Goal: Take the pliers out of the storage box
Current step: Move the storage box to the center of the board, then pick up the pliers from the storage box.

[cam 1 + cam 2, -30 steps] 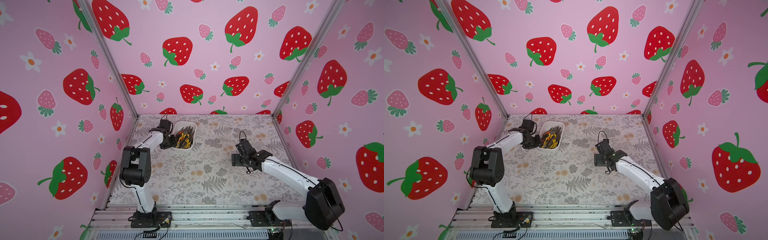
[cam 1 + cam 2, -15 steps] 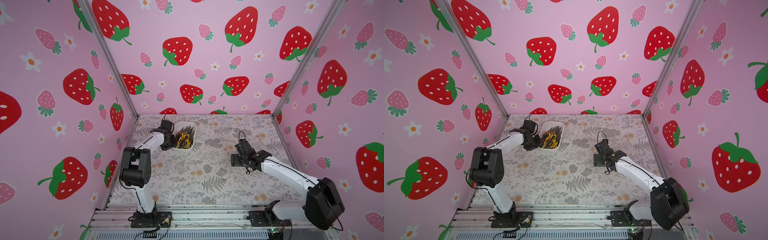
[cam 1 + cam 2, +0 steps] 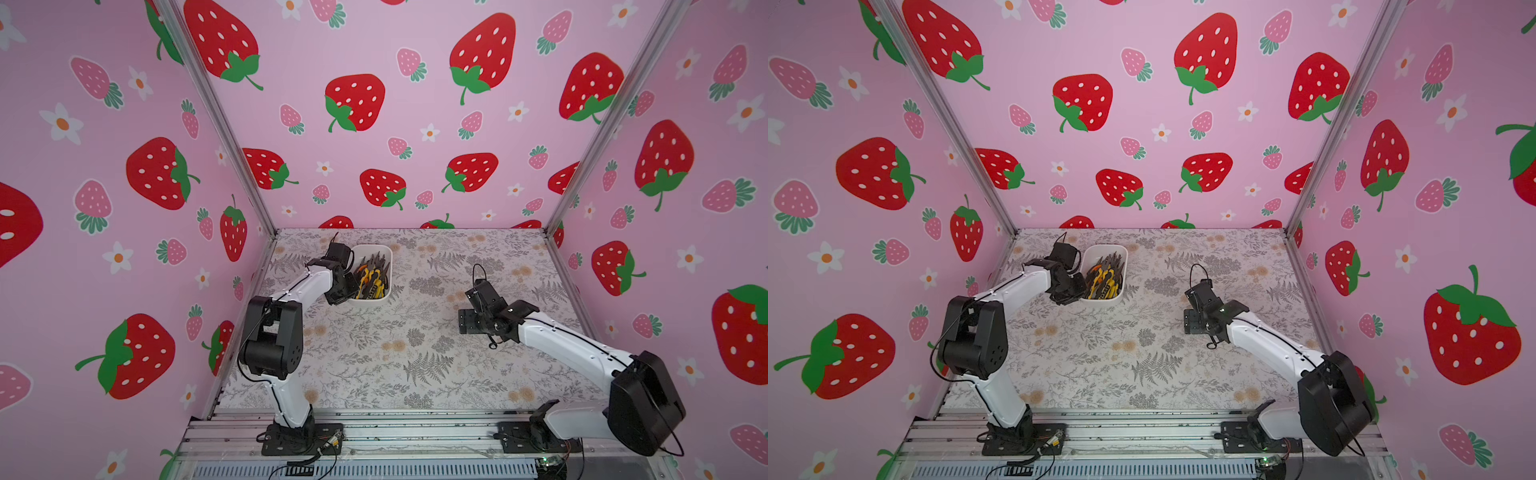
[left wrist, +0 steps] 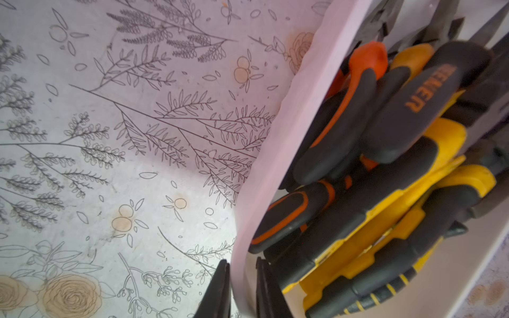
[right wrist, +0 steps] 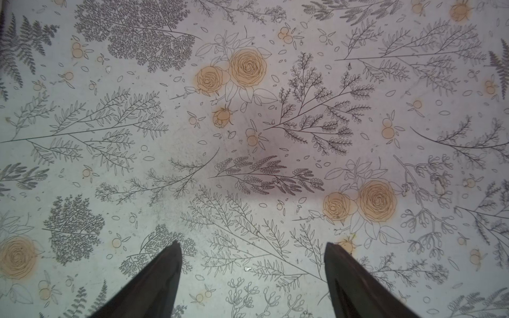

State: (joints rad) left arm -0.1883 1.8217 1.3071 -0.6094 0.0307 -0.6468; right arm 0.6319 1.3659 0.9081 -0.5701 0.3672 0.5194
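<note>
Left gripper [image 4: 242,260] astride the storage box [image 4: 281,132] wall — clamped or slack, unclear — pliers [image 4: 385,192] just inside, right gripper [image 5: 252,244] agape

Floral table [image 3: 415,353] — storage box [image 3: 371,301] atop

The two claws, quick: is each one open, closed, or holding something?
Left gripper: astride the wall of the box, one finger each side; pinching or not cannot be told.
Right gripper: open, empty, above the table.

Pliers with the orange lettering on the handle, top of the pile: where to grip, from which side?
Probably take the lettered pliers by that handle's middle, coming down from above: it lies topmost, clear of the storage box wall, with other pliers crowding below.
</note>
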